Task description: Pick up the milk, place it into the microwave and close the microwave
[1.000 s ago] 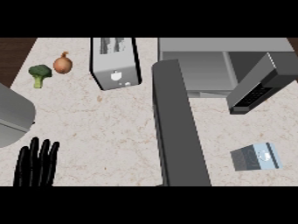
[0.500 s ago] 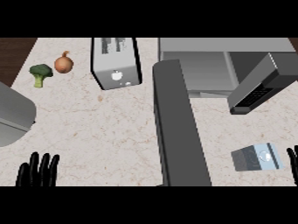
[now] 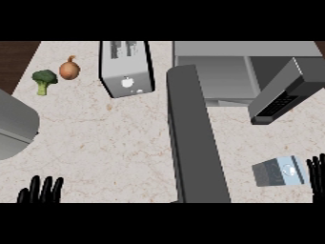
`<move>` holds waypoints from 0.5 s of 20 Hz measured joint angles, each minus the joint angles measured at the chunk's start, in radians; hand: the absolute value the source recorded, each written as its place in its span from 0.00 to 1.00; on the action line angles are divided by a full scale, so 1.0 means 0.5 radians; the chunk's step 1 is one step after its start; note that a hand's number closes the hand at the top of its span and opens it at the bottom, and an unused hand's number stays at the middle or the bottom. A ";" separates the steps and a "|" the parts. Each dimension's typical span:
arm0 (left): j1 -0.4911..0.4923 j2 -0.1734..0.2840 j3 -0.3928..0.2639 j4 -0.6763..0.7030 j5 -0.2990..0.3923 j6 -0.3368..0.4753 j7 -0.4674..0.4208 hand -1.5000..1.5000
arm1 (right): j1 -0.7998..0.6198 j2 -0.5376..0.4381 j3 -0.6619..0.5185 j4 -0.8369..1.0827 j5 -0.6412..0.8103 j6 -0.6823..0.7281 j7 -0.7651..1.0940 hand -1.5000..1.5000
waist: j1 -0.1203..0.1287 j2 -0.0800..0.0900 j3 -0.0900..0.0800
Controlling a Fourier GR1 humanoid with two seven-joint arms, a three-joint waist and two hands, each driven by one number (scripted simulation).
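The milk [image 3: 279, 171] is a small grey and light-blue carton lying on the counter at the lower right. My right hand [image 3: 324, 178] stands just to its right, fingers straight and up, open, apart from the carton by a narrow gap. The microwave [image 3: 244, 71] sits at the back right with its door [image 3: 288, 90] swung open on the left. My left hand [image 3: 42, 190] shows only its straight fingers at the lower left edge, open and holding nothing.
The microwave's open door, seen as a long dark grey bar [image 3: 195, 138], runs down the middle of the counter, left of the milk. A toaster [image 3: 126, 68] stands at the back, with an onion [image 3: 69, 69] and broccoli [image 3: 45, 80] to its left. A grey rounded appliance [image 3: 3, 124] fills the left edge.
My right hand has risen into view beside the milk, coming closer to it from the right. My left hand has sunk lower toward the bottom edge.
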 measured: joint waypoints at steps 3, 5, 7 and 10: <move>0.008 0.017 0.006 0.002 0.026 -0.007 -0.018 0.00 | -0.091 -0.042 -0.029 0.277 0.045 -0.004 -0.191 0.00 | 0.001 0.000 0.000; 0.002 0.040 0.045 0.029 0.069 -0.029 -0.040 0.00 | -0.137 -0.078 -0.054 0.415 0.049 0.002 -0.284 0.00 | 0.001 0.000 0.001; 0.003 0.056 0.059 0.035 0.087 -0.033 -0.047 0.00 | -0.190 -0.095 -0.064 0.522 0.053 -0.003 -0.354 0.00 | 0.000 0.001 0.000; 0.058 0.082 0.040 0.010 0.094 -0.045 -0.078 0.00 | -0.268 -0.140 -0.082 0.701 0.067 -0.011 -0.444 0.00 | 0.002 0.000 0.000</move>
